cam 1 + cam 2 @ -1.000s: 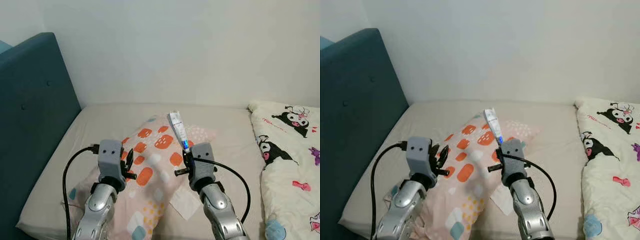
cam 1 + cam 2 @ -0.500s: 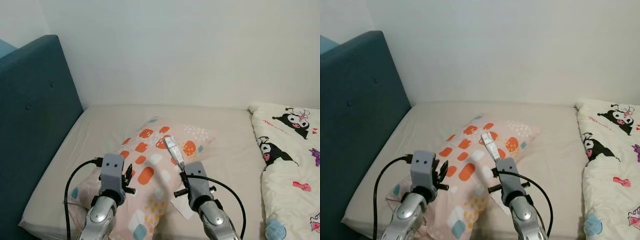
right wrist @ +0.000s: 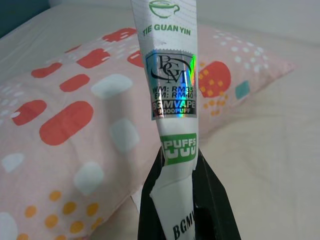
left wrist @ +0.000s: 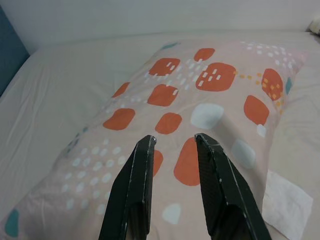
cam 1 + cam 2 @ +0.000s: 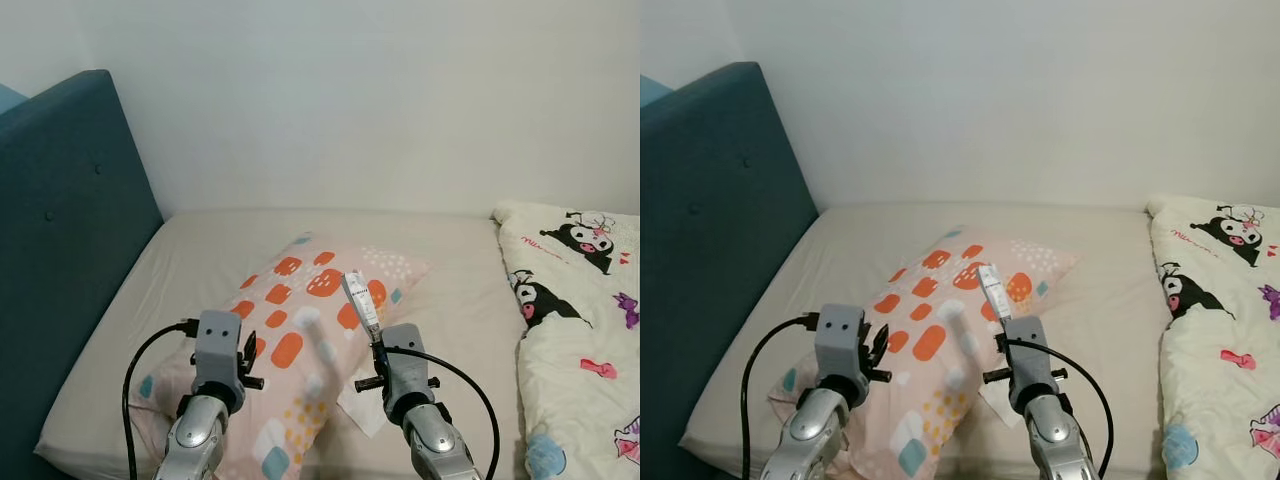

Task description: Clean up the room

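The vape packet (image 3: 171, 100) was pinched in the right gripper (image 5: 376, 335), held up over the spotty pillow (image 5: 290, 350). The left gripper (image 4: 175, 150) hung near, fingers apart.

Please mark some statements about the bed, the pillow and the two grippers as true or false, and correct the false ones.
1. The right gripper is shut on a white packet. True.
2. The left gripper holds the pillow. False: it is open above the pillow and holds nothing.
3. The packet bears the words TIE GUAN YIN. True.
4. The headboard is red. False: it is dark teal.
5. A white tissue lies on the mattress beside the pillow. True.
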Available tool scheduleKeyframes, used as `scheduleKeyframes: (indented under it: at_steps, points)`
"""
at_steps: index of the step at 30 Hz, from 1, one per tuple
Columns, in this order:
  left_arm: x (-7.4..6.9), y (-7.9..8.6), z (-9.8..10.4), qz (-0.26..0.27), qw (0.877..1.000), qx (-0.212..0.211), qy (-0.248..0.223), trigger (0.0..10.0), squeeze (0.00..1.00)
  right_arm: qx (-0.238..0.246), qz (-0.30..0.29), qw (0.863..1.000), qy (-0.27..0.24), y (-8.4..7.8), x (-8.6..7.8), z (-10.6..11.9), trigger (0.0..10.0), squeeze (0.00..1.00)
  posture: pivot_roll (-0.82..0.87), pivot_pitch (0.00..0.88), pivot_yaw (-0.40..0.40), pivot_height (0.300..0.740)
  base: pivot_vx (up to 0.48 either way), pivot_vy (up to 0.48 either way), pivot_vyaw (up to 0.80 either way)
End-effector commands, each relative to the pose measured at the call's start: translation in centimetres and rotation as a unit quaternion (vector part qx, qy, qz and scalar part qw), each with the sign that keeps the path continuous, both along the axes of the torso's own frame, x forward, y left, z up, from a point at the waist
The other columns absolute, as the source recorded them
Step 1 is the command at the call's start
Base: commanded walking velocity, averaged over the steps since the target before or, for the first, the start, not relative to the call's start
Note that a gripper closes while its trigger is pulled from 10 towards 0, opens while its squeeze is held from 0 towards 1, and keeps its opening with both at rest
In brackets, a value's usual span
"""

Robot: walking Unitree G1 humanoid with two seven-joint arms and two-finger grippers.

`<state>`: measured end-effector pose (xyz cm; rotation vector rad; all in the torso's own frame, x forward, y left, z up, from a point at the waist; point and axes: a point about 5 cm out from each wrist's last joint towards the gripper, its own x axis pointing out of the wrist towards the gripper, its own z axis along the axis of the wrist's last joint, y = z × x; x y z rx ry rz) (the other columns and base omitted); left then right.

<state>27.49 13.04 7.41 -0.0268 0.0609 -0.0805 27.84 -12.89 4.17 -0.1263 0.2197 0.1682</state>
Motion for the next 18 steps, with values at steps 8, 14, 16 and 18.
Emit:
scheduleKeyframes:
  at_steps: [8, 14, 16, 18]
  points:
    - [-0.04, -0.09, -0.27, -0.001, 1.0, 0.002, 0.003, 10.0, 0.0, 0.004, 0.0, 1.0, -0.003, -0.04, 0.13, 0.08, 10.0, 0.0, -0.02, 0.069, -0.03, 0.739, 0.0, 0.0, -0.8]
    - [0.28, -0.18, 0.02, -0.001, 1.0, -0.001, -0.002, 10.0, 0.0, 0.005, 0.0, 1.0, -0.005, -0.02, 0.43, 0.19, 10.0, 0.0, -0.03, 0.066, -0.029, 0.739, 0.0, 0.0, -0.8]
    - [0.35, -0.23, 0.1, -0.001, 1.0, -0.002, -0.004, 10.0, 0.0, 0.005, 0.0, 1.0, -0.006, -0.02, 0.48, 0.25, 10.0, 0.0, -0.03, 0.066, -0.029, 0.739, 0.0, 0.0, -0.8]
    - [0.36, -0.24, 0.13, -0.002, 1.0, -0.002, -0.004, 10.0, 0.0, 0.005, 0.0, 1.0, -0.006, -0.02, 0.49, 0.26, 10.0, 0.0, -0.03, 0.066, -0.029, 0.739, 0.0, 0.0, -0.8]
